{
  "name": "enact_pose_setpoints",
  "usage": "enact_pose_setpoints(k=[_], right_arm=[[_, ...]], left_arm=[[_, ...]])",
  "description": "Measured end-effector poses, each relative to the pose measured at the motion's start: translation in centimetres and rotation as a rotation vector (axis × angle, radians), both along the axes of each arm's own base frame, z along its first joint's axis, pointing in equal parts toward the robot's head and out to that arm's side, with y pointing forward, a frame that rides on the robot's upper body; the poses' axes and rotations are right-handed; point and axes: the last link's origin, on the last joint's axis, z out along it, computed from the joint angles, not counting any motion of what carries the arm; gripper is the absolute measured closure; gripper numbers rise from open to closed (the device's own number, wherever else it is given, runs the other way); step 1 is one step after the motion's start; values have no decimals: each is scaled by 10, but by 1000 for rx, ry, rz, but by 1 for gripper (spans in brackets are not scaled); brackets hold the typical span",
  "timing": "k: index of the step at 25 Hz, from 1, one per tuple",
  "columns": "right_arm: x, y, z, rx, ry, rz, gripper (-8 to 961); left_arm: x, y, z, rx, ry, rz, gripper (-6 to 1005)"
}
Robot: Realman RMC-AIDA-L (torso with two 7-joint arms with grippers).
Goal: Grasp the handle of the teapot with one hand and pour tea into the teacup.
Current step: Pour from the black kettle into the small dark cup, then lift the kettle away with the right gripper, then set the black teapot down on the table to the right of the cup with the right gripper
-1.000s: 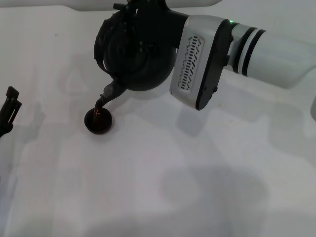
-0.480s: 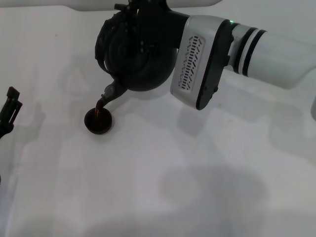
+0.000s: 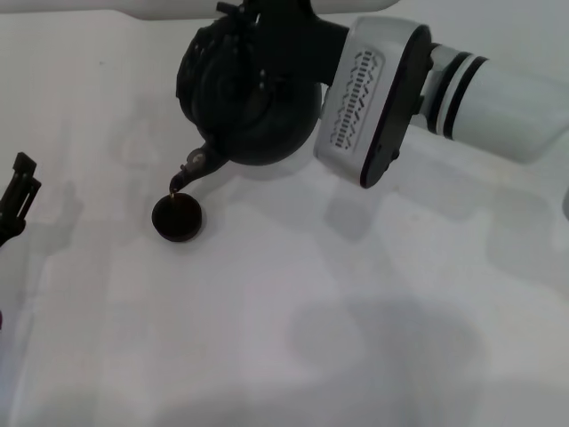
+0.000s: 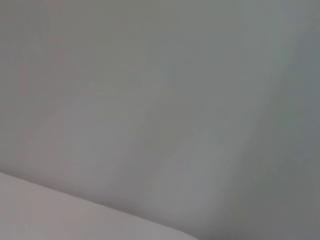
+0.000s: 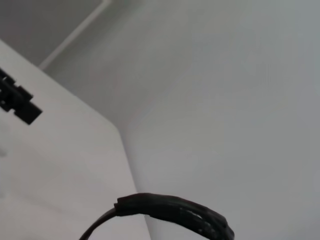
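Right gripper (image 3: 267,36) clamped on the handle (image 5: 172,210) holds the teapot (image 3: 249,93) tilted, spout just above the teacup (image 3: 177,217) below-left of it; tilt back slowly, spout kept over cup, so drips land inside.

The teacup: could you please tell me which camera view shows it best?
The head view: the teacup sits whole on the table just below the teapot spout. The left wrist view and the right wrist view show none of it.

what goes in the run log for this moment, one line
phase: pouring | right gripper: holds teapot tilted, spout above teacup | teacup: on table | left gripper: idle at table's left edge
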Motion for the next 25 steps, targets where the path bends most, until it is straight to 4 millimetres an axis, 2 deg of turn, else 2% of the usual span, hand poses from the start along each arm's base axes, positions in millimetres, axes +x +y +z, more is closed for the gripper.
enact_pose_setpoints(k=[13,20,25], right_arm=[[16,4,9,-35,187,-168,847],[30,7,24,-41,311,-300,848],[54,9,44,-16,429,-422,847]], left_arm=[[0,1,1,-2,4,-2,123],[-3,0,5,10,16,0,123],[-2,2,5,13,18,-5,122]])
